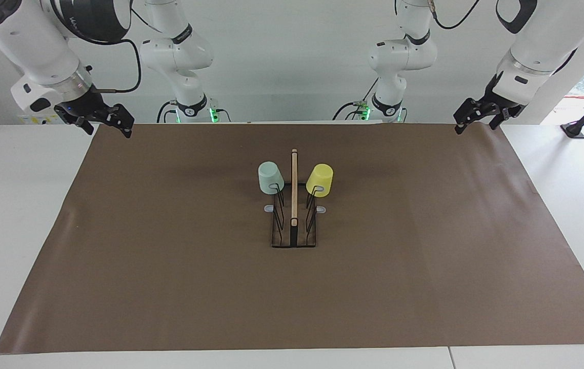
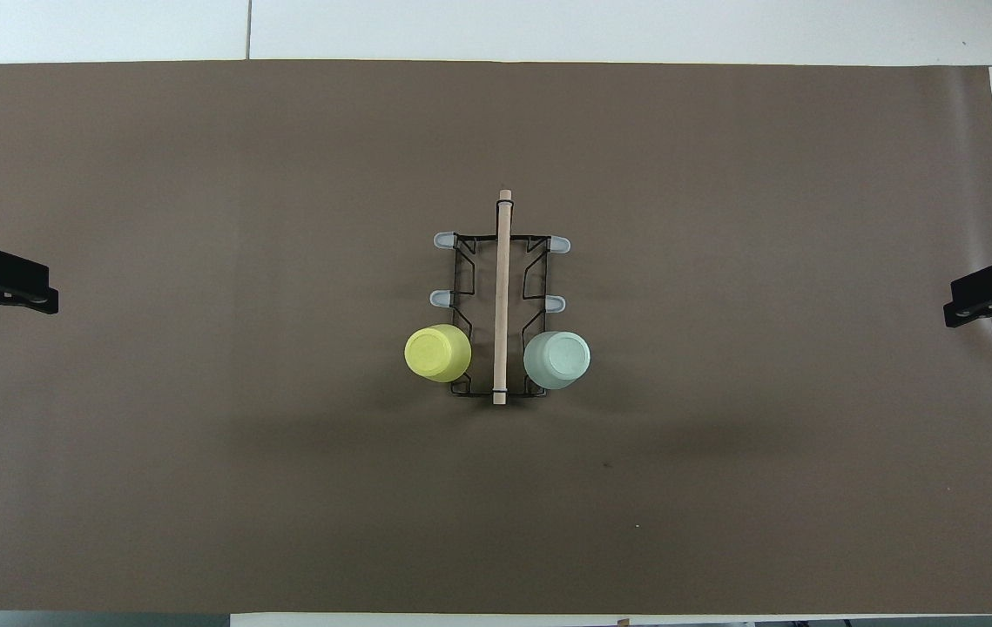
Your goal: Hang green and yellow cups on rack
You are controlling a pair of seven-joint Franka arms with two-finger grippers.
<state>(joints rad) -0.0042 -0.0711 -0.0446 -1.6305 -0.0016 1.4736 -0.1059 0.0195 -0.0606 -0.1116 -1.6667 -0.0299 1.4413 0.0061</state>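
The rack (image 1: 294, 205) stands in the middle of the brown mat, also seen in the overhead view (image 2: 501, 296). The pale green cup (image 1: 270, 178) hangs upside down on the prong nearest the robots on the right arm's side (image 2: 556, 359). The yellow cup (image 1: 320, 180) hangs the same way on the matching prong on the left arm's side (image 2: 437, 353). The other grey-tipped prongs are bare. My left gripper (image 1: 475, 128) is open and empty, raised over the mat's edge (image 2: 34, 300). My right gripper (image 1: 109, 131) is open and empty over the mat's other end (image 2: 966, 305).
The brown mat (image 1: 168, 256) covers most of the white table (image 1: 15, 205). Both arms wait at the mat's ends, well apart from the rack.
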